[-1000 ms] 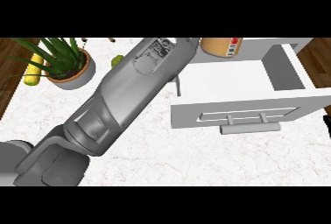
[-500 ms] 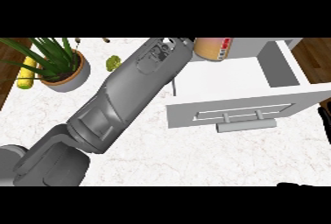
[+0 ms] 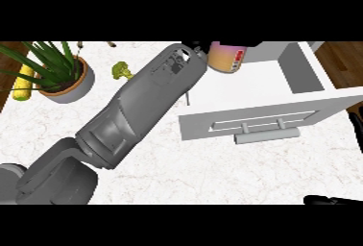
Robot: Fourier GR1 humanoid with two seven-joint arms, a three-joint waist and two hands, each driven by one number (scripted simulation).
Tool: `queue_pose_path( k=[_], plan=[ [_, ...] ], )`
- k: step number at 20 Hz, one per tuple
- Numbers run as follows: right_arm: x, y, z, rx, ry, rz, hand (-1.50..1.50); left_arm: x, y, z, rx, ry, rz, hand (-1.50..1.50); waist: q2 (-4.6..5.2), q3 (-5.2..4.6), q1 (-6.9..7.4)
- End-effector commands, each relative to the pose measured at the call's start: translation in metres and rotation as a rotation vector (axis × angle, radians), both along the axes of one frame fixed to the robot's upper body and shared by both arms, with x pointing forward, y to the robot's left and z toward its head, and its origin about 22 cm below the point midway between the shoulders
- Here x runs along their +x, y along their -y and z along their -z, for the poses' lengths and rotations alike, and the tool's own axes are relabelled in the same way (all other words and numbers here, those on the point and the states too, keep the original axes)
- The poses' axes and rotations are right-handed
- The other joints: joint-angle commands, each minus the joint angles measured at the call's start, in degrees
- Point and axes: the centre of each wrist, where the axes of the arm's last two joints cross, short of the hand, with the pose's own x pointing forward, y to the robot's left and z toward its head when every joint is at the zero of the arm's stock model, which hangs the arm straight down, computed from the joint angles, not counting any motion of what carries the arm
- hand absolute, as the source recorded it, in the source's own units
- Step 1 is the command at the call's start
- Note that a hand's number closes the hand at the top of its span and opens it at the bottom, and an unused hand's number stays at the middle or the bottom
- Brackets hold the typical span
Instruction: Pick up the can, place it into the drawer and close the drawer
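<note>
The can, pink and yellow with a dark red label, hangs slightly tilted over the back left corner of the open white drawer. My left forearm runs from the lower left up to it. My left hand is curled against the can's left side, mostly hidden behind the wrist. The drawer front, with its grey bar handle, faces me. Only a dark edge of my right hand shows at the lower right.
A potted green plant stands at the far left with a yellow corn cob beside it. A small broccoli lies just left of my forearm. Wooden floor shows beyond the counter's left and right edges.
The left hand and the can have shifted a little left and toward me over the drawer's rear corner. The right hand has come into view at the lower right.
</note>
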Motion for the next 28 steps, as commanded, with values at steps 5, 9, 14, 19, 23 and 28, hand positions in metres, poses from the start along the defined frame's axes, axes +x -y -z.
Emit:
queue_pose_path(
  k=[5,9,14,19,23,28],
  plan=[
    [0.002,-0.007,-0.004,-0.02,0.005,-0.014,-1.5,0.002,-0.004,0.012,0.021,0.012,-0.062,-1.5,0.07,-0.01,-0.44],
    [0.002,-0.004,0.0,-0.018,-0.01,-0.035,-1.5,-0.001,-0.004,0.019,0.018,0.013,-0.119,-1.5,0.21,0.05,-1.68],
    [0.005,-0.016,-0.01,-0.004,0.022,-0.043,-1.5,-0.002,-0.007,0.028,-0.015,0.01,-0.13,-1.5,0.46,-0.01,-2.02],
    [-0.004,-0.005,-0.022,-0.132,0.071,-0.023,-1.5,-0.002,-0.014,0.042,-0.044,0.008,-0.15,-1.5,0.34,-0.06,-1.62],
    [0.0,-0.006,-0.04,-0.294,0.122,0.006,-1.5,-0.004,-0.006,0.029,-0.092,-0.009,-0.131,-1.5,0.15,-0.12,-0.7],
    [-0.002,-0.002,-0.046,-0.423,0.18,-0.012,-1.5,-0.003,0.002,0.007,-0.136,-0.014,-0.117,-1.5,-0.2,-0.07,0.38]
  ],
)
